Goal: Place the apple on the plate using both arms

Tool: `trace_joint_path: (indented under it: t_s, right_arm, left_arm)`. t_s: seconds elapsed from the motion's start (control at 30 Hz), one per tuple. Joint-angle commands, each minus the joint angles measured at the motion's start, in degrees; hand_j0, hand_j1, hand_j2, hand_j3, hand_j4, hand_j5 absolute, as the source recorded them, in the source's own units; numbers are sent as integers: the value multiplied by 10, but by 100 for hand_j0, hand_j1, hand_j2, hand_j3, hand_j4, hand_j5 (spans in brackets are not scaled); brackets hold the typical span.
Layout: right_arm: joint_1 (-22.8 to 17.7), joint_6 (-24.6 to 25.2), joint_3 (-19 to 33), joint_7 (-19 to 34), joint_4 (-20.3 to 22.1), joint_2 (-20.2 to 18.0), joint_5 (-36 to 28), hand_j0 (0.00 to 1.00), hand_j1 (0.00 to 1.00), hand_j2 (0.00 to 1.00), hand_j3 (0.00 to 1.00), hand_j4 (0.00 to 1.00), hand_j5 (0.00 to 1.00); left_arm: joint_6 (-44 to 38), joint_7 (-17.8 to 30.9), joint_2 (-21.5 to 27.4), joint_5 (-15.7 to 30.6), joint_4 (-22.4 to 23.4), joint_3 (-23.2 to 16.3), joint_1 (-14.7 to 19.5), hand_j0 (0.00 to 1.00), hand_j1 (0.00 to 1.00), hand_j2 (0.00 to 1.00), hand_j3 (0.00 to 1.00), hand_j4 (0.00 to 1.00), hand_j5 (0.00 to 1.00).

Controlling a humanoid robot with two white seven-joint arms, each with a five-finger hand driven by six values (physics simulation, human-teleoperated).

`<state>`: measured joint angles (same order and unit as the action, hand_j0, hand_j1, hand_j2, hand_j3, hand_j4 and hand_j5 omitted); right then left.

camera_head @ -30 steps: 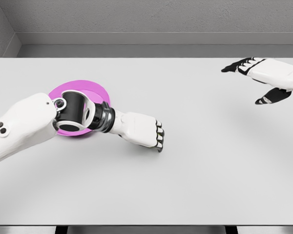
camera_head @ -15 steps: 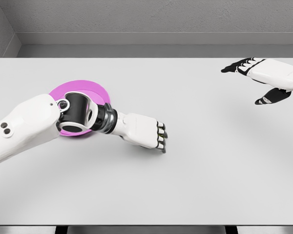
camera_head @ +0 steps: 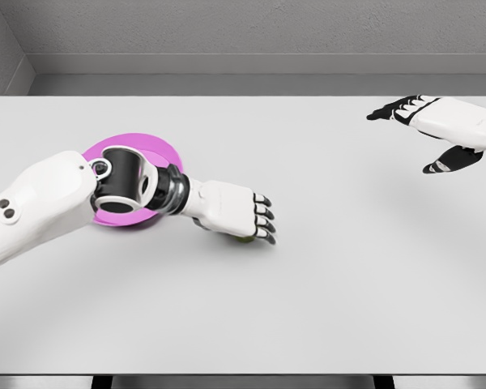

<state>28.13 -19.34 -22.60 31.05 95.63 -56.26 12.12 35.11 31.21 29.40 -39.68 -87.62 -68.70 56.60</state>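
Small green apple (camera_head: 245, 237), mostly hidden, sits under the left hand (camera_head: 231, 211), whose fingers curl over it, left of the white table's (camera_head: 332, 292) centre. Round magenta plate (camera_head: 158, 151) toward left edge. Right hand (camera_head: 437, 130) relaxed, empty, far right corner.

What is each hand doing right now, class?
Left hand: curled over the greenish apple; a firm grasp cannot be told.
Right hand: open, holding nothing.

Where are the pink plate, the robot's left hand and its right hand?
pink plate (camera_head: 164, 148): head view, on the bare back rim beyond the forearm.
left hand (camera_head: 231, 209): head view, on the white back of the hand.
right hand (camera_head: 437, 121): head view, on the white palm area near the table's far right.
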Motion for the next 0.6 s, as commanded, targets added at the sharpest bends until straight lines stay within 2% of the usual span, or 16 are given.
trace_joint_path:
  t_s: [0.0, 0.07, 0.17, 0.23, 0.3, 0.43, 0.47, 0.57]
  right_arm:
    - [0, 1, 0, 0, 0, -1, -2, 100, 100, 100, 100, 100, 100]
    - [0, 1, 0, 0, 0, -1, -2, 100, 100, 100, 100, 100, 100]
    - [0, 1, 0, 0, 0, -1, -3, 100, 100, 100, 100, 100, 100]
    - [0, 1, 0, 0, 0, -1, -3, 100, 100, 100, 100, 100, 100]
    - [0, 1, 0, 0, 0, -1, -3, 100, 100, 100, 100, 100, 100]
    - [0, 1, 0, 0, 0, -1, -2, 100, 100, 100, 100, 100, 100]
    - [0, 1, 0, 0, 0, -1, -2, 100, 100, 100, 100, 100, 100]
    - [0, 1, 0, 0, 0, -1, -3, 100, 100, 100, 100, 100, 100]
  left_arm:
    - [-1, 0, 1, 1, 4, 1, 0, 100, 100, 100, 100, 100, 100]
    - [-1, 0, 2, 1, 4, 1, 0, 99, 99, 99, 99, 99, 99]
    - [-1, 0, 3, 1, 4, 3, 0, 80, 80, 80, 80, 80, 80]
    - [-1, 1, 4, 1, 4, 3, 1, 63, 63, 63, 63, 63, 63]
    - [-1, 2, 4, 1, 4, 3, 1, 55, 55, 55, 55, 55, 55]
    - [-1, 2, 1, 0, 3, 2, -2, 50, 50, 50, 50, 50, 50]
    - [-1, 2, 0, -7, 3, 2, -2, 44, 44, 44, 44, 44, 44]
    - [-1, 2, 0, -14, 3, 1, -3, 43, 43, 43, 43, 43, 43]
